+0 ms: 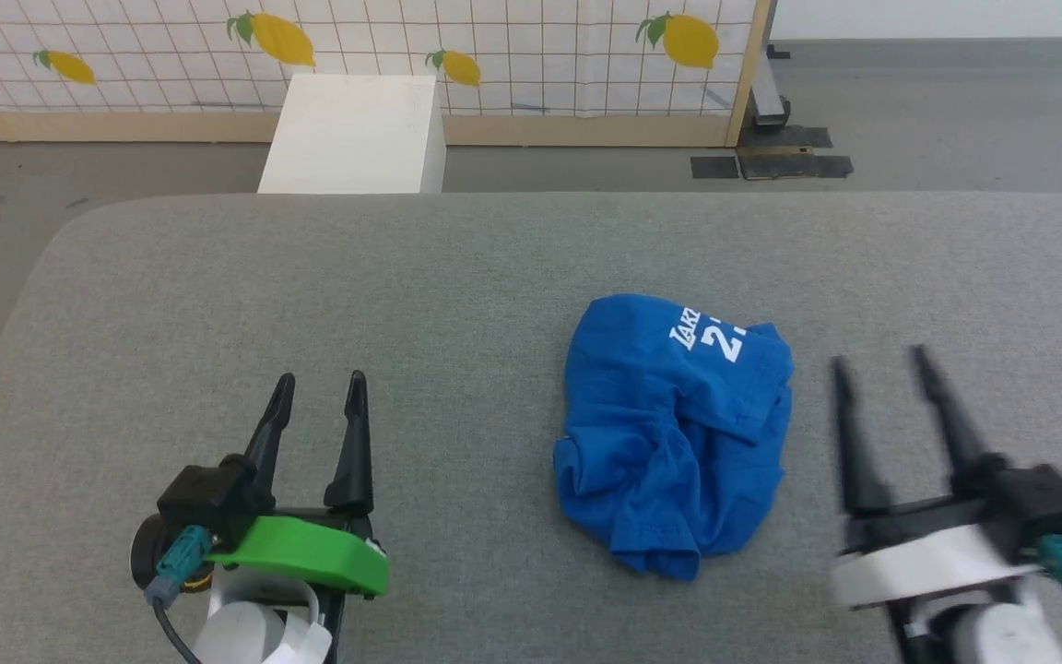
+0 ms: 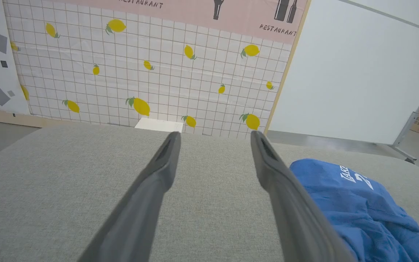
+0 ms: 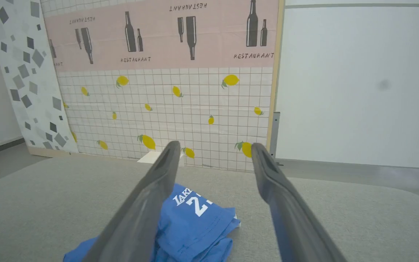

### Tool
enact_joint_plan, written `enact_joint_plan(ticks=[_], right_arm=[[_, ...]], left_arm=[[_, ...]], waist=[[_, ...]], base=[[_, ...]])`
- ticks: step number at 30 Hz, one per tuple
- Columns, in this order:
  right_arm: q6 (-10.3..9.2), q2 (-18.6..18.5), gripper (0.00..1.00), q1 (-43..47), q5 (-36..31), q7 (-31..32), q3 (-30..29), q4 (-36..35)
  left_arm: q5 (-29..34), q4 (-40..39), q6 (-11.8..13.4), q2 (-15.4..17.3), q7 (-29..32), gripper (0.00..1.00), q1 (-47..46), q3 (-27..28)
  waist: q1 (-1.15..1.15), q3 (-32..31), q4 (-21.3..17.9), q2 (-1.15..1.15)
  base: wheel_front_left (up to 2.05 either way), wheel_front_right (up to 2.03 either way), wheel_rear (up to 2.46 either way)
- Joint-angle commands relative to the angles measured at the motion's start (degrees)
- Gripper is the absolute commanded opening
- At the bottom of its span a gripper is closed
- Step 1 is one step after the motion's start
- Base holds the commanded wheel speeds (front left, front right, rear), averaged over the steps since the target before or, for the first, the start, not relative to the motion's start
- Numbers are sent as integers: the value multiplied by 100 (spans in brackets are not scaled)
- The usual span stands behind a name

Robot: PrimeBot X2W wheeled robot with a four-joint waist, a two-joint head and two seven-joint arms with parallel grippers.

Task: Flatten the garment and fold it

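The garment (image 1: 674, 429) is a crumpled heap of bright blue fabric with white lettering, lying on the grey table (image 1: 402, 295) right of centre. My left gripper (image 1: 317, 387) hovers open at the lower left, well clear of the fabric, nothing between its fingers. My right gripper (image 1: 879, 364) stands open at the lower right, just beside the heap's right edge and not touching it. In the left wrist view the garment (image 2: 355, 203) lies to the right of the left gripper (image 2: 215, 140). In the right wrist view the garment (image 3: 191, 222) sits below and left of the right gripper (image 3: 215, 151).
A white box (image 1: 356, 129) stands on the floor beyond the table's far edge. Behind it is a lemon-print screen (image 1: 494, 55) with a wooden frame. Bare grey table surface spreads left of and beyond the garment.
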Motion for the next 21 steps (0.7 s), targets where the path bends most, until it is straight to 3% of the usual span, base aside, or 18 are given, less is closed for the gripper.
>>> enact_joint_plan(ticks=[1, 5, 9, 20, 21], right_arm=[[-8, 8, 100, -57, -50, 157, 276, -14], [-8, 8, 100, -40, -303, 1064, 1200, 199], [-8, -2, 100, -72, -392, 1904, 1747, 547], [-8, -107, 100, -478, -481, 3516, 2106, 1305], [-8, -140, 100, -528, -477, 3876, 2162, 1419]], left_arm=[[-68, -6, 36, -26, -21, 100, 101, 3], [-90, -2, 50, -26, -21, 100, 108, -26], [-133, -6, 65, -27, -22, 100, 64, -86], [-197, -31, 87, -27, -22, 100, -85, -206], [-220, -29, 100, -27, -22, 100, -98, -223]], waist=[[0, 12, 13, 0], [0, 54, 69, 0], [0, 131, 170, 0], [0, 493, 559, 0], [0, 535, 619, 0]], base=[[0, 0, 0], [0, 0, 0], [0, 0, 0], [0, 0, 0], [0, 0, 0]])
